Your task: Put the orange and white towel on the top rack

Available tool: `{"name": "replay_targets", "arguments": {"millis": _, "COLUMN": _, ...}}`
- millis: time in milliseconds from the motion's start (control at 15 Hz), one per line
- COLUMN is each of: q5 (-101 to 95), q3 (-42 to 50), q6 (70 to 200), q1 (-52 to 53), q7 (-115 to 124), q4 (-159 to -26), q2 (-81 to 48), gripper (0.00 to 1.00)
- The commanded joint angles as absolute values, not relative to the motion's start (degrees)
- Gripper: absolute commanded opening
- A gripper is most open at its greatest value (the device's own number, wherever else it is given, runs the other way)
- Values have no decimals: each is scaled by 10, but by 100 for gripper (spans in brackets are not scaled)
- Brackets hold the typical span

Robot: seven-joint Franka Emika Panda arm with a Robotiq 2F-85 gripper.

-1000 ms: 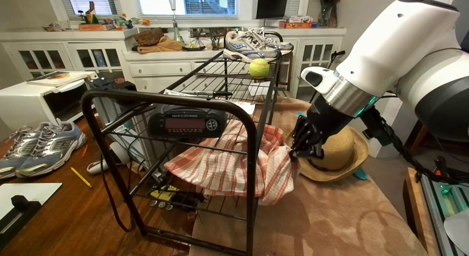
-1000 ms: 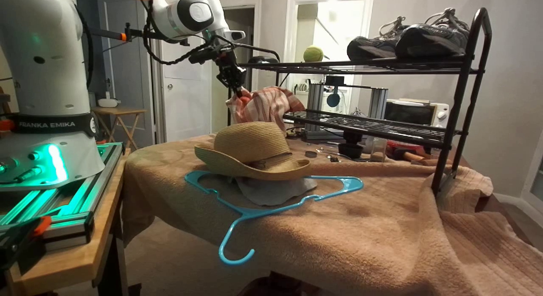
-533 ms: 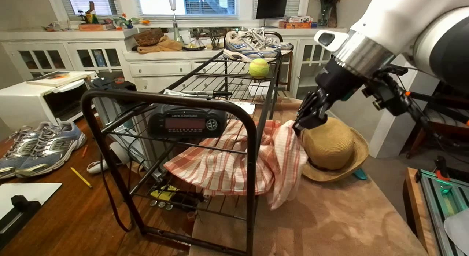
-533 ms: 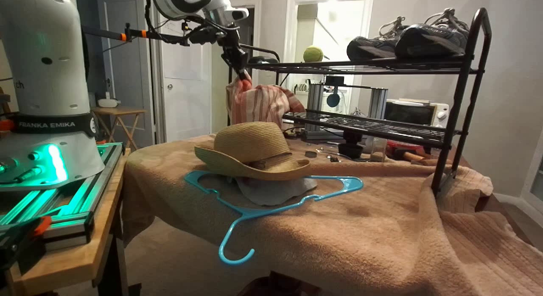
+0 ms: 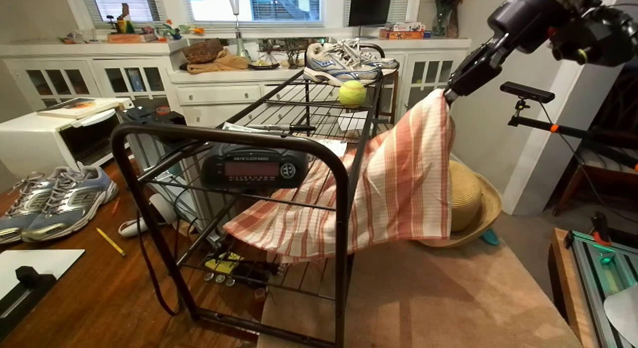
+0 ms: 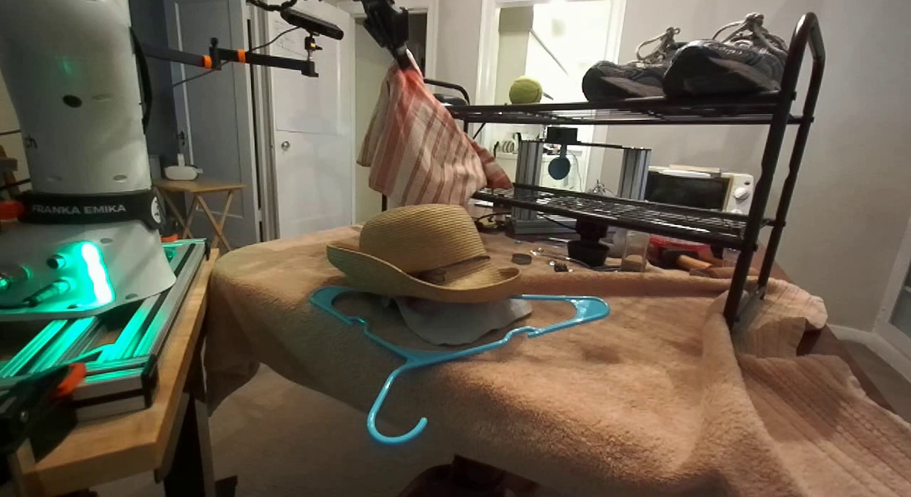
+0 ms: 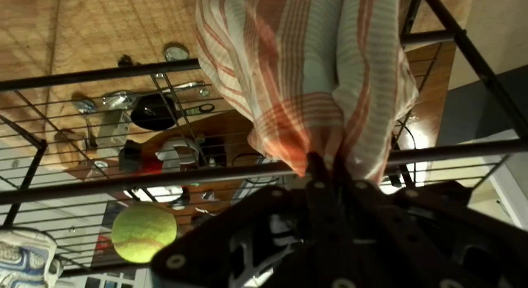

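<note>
Noted, nearest in an exterior view, worktop (image 5: 99, 288) of brown wood, partly covered by tan cloth (image 5: 458, 293) and carrying a black metal rack (image 5: 342, 238). Found yellow pencil (image 5: 110, 241) and, a little deeper, a pair of grey-blue shoes (image 5: 65, 203) on bare wood beside the rack.

Logged clock radio (image 5: 254, 166) at the near end of the top rack (image 6: 640, 117). Located orange and white towel (image 5: 394, 188) next: raised to a point just outside the rack's long side, then sloping down and inward between the tiers to spread over the lower rack (image 6: 619, 208). Unable to tell full extent of contact with the wires there.

Observed tool (image 5: 450, 95) clamped on the raised point of the towel, higher than the top rack in an exterior view. Confirmed fingers (image 7: 317, 172) close together in the wrist view, pinching gathered cloth.

Recorded straw hat (image 5: 463, 198) behind the towel, partly hidden by it. Saw, in an exterior view, blue hanger (image 6: 413, 356) and grey item (image 6: 466, 320) partly under the brim; unable to identify the latter.

Farther along, found tennis ball (image 5: 352, 93) resting on the top rack, near a pair of white and blue running shoes (image 5: 341, 64) at the far end. Noted white cabinets (image 5: 219, 94) beyond the rack, dark screen (image 5: 370, 7) above them, and windows (image 5: 279, 6) with blinds.
</note>
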State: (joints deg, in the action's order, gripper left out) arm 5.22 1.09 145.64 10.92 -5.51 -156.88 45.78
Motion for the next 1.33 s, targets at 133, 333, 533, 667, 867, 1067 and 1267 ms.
{"name": "replay_targets", "arguments": {"millis": 133, "q5": 64, "q3": -34, "q6": 1434, "q1": 146, "q7": -39, "q4": -1518, "q2": 481, "gripper": 1}}
{"name": "replay_targets", "arguments": {"millis": 333, "q5": 48, "q3": -78, "q6": 1462, "q1": 150, "q7": -27, "q4": -1456, "q2": 422, "gripper": 1}}
{"name": "replay_targets", "arguments": {"millis": 533, "q5": 7, "q3": -126, "q6": 1499, "q1": 108, "q7": -8, "q4": -1390, "q2": 352, "gripper": 1}}
{"name": "replay_targets", "arguments": {"millis": 667, "q5": -34, "q3": -149, "q6": 1518, "q1": 66, "q7": 13, "q4": -1343, "q2": 304, "gripper": 1}}
{"name": "replay_targets", "arguments": {"millis": 867, "q5": -106, "q3": -174, "q6": 1510, "q1": 0, "q7": 57, "q4": -1267, "q2": 242, "gripper": 1}}
{"name": "replay_targets", "arguments": {"millis": 1067, "q5": -161, "q3": -188, "q6": 1500, "q1": -31, "q7": 92, "q4": -1194, "q2": 188, "gripper": 1}}
{"name": "replay_targets", "arguments": {"millis": 1267, "q5": -228, "q3": -201, "q6": 1497, "q1": -43, "q7": 125, "q4": -1126, "q2": 134, "gripper": 1}}
